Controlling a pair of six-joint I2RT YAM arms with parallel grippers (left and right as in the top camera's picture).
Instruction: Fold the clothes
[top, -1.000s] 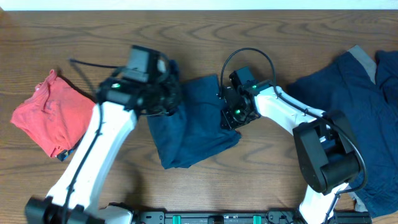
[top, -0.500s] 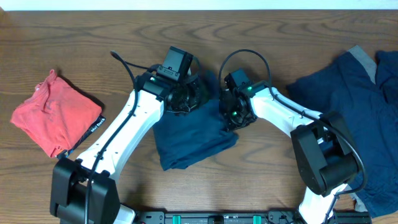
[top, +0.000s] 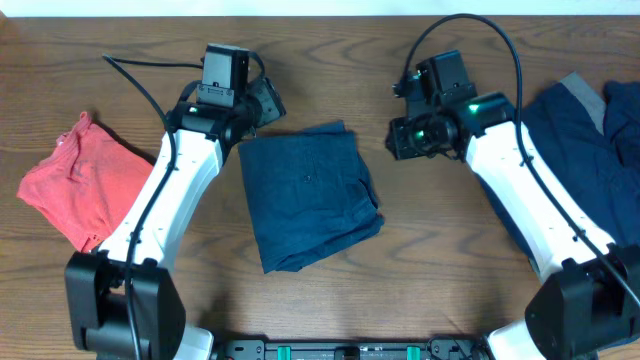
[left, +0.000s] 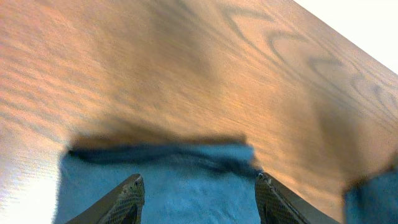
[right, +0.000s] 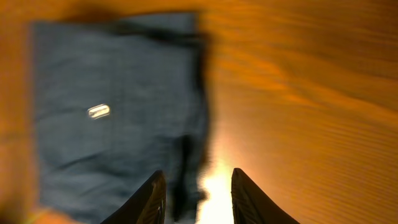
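Observation:
A dark navy garment (top: 310, 195) lies folded into a rough square at the table's middle. In the left wrist view its blue cloth (left: 186, 186) lies under my left gripper (left: 200, 186), which is open and empty. From overhead the left gripper (top: 266, 100) hovers just off the garment's top left corner. My right gripper (top: 403, 140) hangs to the right of the garment's top right corner. In the right wrist view the gripper (right: 198, 183) is open and empty above the garment's (right: 118, 106) right edge. A coral-red garment (top: 85, 190) lies crumpled at far left.
A heap of navy clothes with grey trim (top: 575, 150) covers the table's right side, partly under the right arm. Bare wood table (top: 450, 260) shows in front of the folded garment and along the back edge.
Both grippers have drawn away from the folded navy garment, the left toward the back left, the right toward the back right. The left gripper has opened and let go of the cloth.

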